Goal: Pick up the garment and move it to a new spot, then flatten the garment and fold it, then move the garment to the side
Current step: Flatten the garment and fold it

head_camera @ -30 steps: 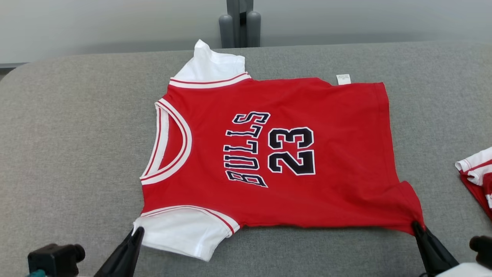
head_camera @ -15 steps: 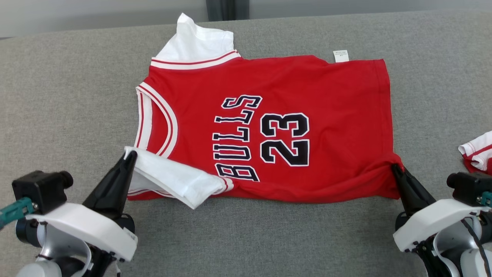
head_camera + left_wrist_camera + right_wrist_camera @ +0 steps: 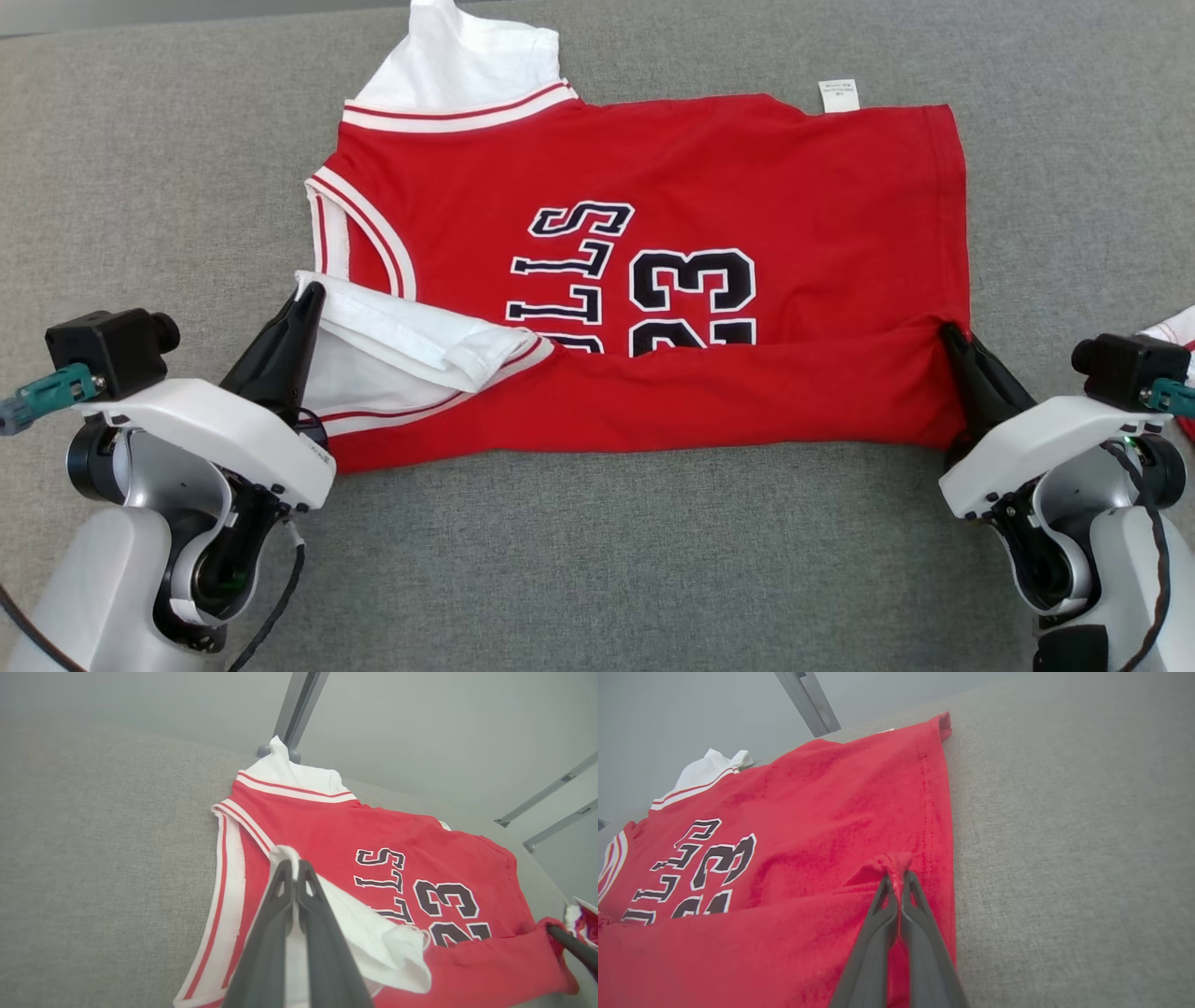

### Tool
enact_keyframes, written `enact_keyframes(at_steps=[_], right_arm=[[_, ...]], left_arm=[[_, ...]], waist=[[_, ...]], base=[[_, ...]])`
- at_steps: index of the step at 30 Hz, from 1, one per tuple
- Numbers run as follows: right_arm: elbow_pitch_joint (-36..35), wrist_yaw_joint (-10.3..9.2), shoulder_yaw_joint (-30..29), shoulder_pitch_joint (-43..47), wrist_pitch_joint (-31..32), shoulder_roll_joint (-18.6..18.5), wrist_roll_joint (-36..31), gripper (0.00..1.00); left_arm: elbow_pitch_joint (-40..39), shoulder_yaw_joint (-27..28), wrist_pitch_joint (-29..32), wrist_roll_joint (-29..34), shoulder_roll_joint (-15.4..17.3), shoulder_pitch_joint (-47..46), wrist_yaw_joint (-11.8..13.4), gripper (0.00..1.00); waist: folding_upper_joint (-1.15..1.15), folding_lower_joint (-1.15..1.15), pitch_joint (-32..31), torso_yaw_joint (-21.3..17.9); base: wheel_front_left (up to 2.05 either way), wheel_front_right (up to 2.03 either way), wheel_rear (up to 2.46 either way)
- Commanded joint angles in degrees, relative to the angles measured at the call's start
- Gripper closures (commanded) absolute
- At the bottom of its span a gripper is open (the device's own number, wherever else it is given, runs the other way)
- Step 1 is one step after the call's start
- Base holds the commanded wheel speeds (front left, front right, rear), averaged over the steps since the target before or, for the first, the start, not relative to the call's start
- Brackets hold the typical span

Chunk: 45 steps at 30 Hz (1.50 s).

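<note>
While the shirt (image 3: 747,177) lies on the grey surface (image 3: 597,560), I see my left gripper (image 3: 311,291) clamped on its white sleeve (image 3: 401,338). My right gripper (image 3: 948,332) pinches the hem corner (image 3: 892,861).

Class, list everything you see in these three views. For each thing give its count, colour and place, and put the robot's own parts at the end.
jersey: one, red with white sleeves and dark BULLS 23 lettering, spread on the table, near edge lifted and folded over the front.
care label: one, white, sticking out at the jersey's far edge.
second garment: one, red and white, at the right edge of the head view, apart from the jersey, partly cut off.
table: one, grey fabric top, under both garments.
posts: three, grey, beyond the table's edge.
left gripper: one, dark fingers, shut on the jersey's near white sleeve.
right gripper: one, dark fingers, shut on the jersey's near hem corner.
</note>
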Motion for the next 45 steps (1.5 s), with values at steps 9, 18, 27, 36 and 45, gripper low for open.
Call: enact_keyframes(at_steps=[9,18,27,36,45], right_arm=[[3.95,-0.02,3.73,-3.31,-3.45,-1.06,2.09,0.0],[-0.52,-0.02,2.36,0.71,-11.35,-0.72,1.35,0.0],[-5.22,-0.02,-1.46,3.7,-17.34,0.45,-4.17,0.0],[-9.27,-0.02,-0.67,7.63,-19.24,0.74,-10.09,0.0],[-9.91,-0.02,-0.04,12.69,-19.15,0.76,-11.84,0.0]], left_arm=[[8.29,0.14,-2.33,-0.99,-1.48,-3.77,-1.85,0.16],[6.96,2.27,-10.74,1.29,-2.81,-1.12,-0.33,0.0],[2.1,4.35,-20.5,6.29,-3.38,-0.11,2.92,0.0],[2.59,4.0,-26.28,11.13,-3.93,3.26,2.91,0.0],[5.82,7.39,-27.38,18.69,-5.85,10.81,-1.78,0.0]], waist=[[0.0,0.0,0.67,-0.47],[0.0,0.0,-1.37,-0.34],[0.0,0.0,-4.12,-0.38],[0.0,0.0,-7.81,-0.51],[0.0,0.0,-12.42,-0.55]], base=[[0.0,0.0,0.0],[0.0,0.0,0.0],[0.0,0.0,0.0],[0.0,0.0,0.0],[0.0,0.0,0.0]])
